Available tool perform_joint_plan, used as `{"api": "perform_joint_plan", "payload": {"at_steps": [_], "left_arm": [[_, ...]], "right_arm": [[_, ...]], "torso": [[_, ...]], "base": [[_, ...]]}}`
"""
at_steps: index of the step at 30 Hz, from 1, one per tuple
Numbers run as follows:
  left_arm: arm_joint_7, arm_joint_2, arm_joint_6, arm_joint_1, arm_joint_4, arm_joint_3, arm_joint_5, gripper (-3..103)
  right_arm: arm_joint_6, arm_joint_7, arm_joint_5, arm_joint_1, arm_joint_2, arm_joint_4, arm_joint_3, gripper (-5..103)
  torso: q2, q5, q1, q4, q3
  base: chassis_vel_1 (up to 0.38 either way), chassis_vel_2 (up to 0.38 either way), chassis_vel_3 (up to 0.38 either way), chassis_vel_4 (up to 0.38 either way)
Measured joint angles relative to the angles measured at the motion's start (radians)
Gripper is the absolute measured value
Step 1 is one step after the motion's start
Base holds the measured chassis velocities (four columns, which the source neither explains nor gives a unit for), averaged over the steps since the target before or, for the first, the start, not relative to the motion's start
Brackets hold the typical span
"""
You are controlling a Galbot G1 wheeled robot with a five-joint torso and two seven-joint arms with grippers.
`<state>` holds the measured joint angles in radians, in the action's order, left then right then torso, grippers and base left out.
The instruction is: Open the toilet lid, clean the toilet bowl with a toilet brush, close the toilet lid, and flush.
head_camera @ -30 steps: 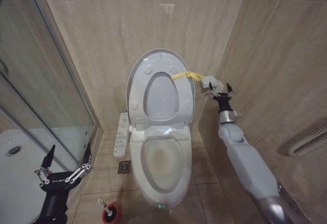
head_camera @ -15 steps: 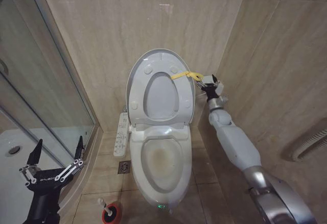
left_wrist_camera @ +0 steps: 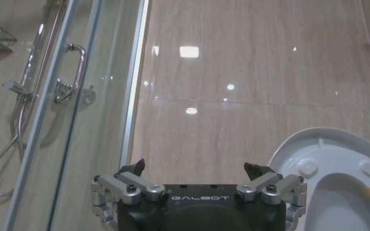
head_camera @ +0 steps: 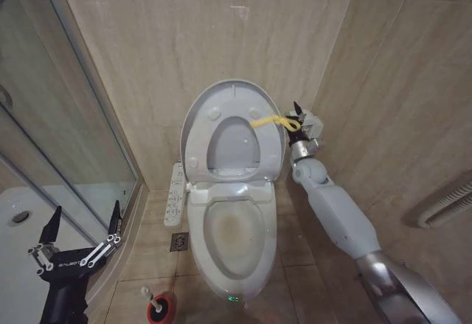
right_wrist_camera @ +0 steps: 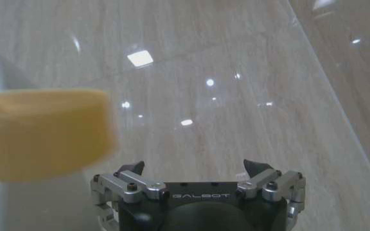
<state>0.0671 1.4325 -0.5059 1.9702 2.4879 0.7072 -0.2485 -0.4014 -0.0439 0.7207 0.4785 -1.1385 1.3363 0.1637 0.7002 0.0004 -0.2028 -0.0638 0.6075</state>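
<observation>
The toilet lid stands raised over the toilet bowl, leaning a little forward with the seat ring against it. Its yellow strap runs to my right gripper, which is at the lid's right edge. In the right wrist view that gripper is open, with the strap beside its fingers, not between them. My left gripper hangs open low beside the shower glass. The toilet brush stands in its red holder on the floor left of the bowl. The left wrist view catches the lid.
A shower glass door and white shower tray close the left side. A white control panel hangs left of the bowl, above a floor drain. Tiled walls stand close behind and right. A ribbed hose runs along the right wall.
The lid has tipped forward, so its top sits lower. My right gripper has shifted left and up along the strap. The left gripper rose and turned level, then held still.
</observation>
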Motion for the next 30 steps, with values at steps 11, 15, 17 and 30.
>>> {"api": "perform_joint_plan", "payload": {"at_steps": [11,15,17,30], "left_arm": [[0.002,0.015,0.002,-0.030,-0.047,-0.039,0.017,100],[0.003,0.022,0.002,-0.039,-0.056,-0.045,0.019,100],[0.003,0.024,0.002,-0.048,-0.062,-0.051,0.020,100],[0.013,0.013,0.002,-0.093,-0.108,-0.055,0.013,100]], "right_arm": [[-0.035,-0.009,0.002,0.241,0.155,0.259,0.069,100],[-0.055,-0.010,0.001,0.322,0.194,0.335,0.079,100],[-0.068,-0.010,0.000,0.393,0.213,0.397,0.091,100],[-0.152,-0.014,-0.105,0.746,0.231,0.661,0.114,100]], "torso": [[0.000,0.0002,0.000,-0.0007,0.000],[0.000,0.0002,0.000,-0.0006,0.000],[0.000,0.0002,0.000,-0.0005,0.000],[0.000,-0.0001,0.000,-0.0004,0.000]], "base": [[0.000,0.000,0.000,0.000],[0.000,0.000,0.000,0.000],[0.000,0.000,0.000,0.000],[0.000,0.000,0.000,0.000]]}}
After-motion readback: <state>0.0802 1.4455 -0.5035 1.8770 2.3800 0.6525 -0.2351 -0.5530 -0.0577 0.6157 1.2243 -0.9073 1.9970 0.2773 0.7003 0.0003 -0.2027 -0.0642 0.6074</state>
